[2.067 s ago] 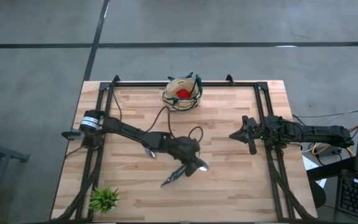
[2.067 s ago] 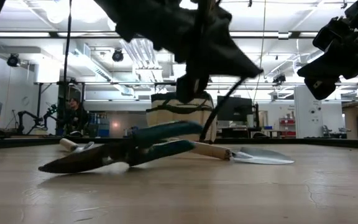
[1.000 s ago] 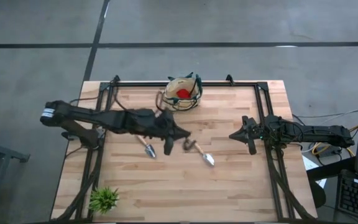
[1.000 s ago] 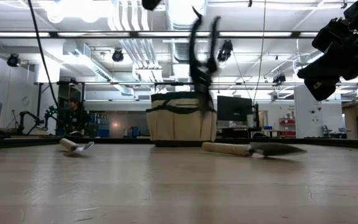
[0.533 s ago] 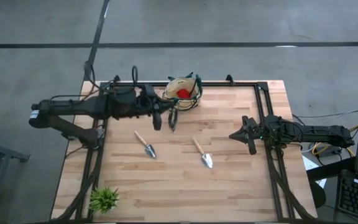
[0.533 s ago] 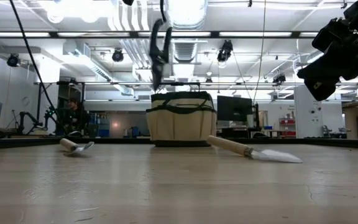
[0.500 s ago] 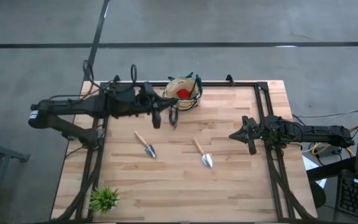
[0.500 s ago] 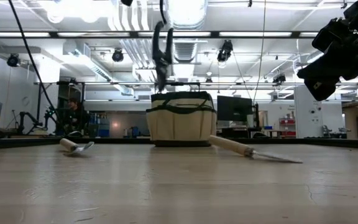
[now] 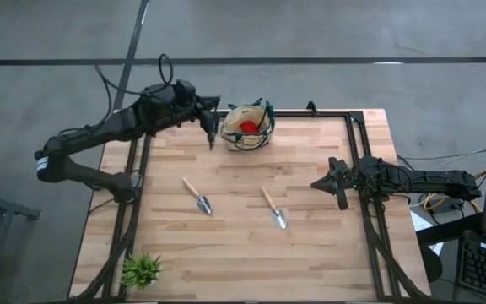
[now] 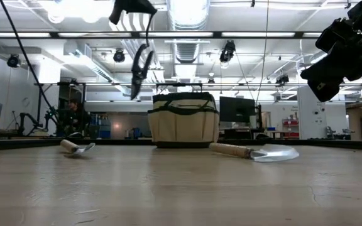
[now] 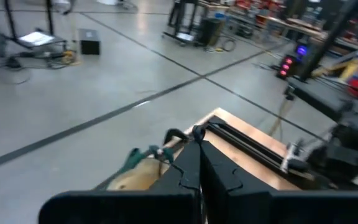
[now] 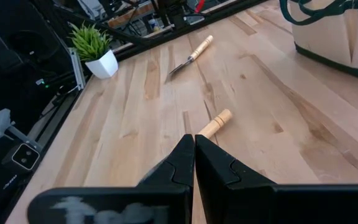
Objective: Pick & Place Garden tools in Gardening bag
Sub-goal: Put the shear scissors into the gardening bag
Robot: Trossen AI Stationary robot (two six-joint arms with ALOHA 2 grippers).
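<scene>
Hanging high over the back edge of the bench (image 9: 327,245), the left gripper (image 9: 210,118) clamps a pair of pruning shears (image 10: 140,69) by a thin cord loop, so the blades point down toward the wood; in the low view the tool dangles in the air beside the gardening bag (image 10: 183,119), not over its mouth. The bag (image 9: 248,127) stands at the middle of the back edge, and a red item (image 9: 247,127) shows inside it from above. Two trowels lie on the bare boards near the bench's middle, well apart from each other: one trowel (image 9: 197,196) toward the left side and the other trowel (image 9: 272,208) to its right, each with its wooden handle toward the back and its silver blade toward the front. The right gripper (image 9: 316,183) waits above the right side of the bench with its fingers (image 12: 185,163) pressed together on nothing. A small green plant (image 9: 141,270) sits in the front left corner.
</scene>
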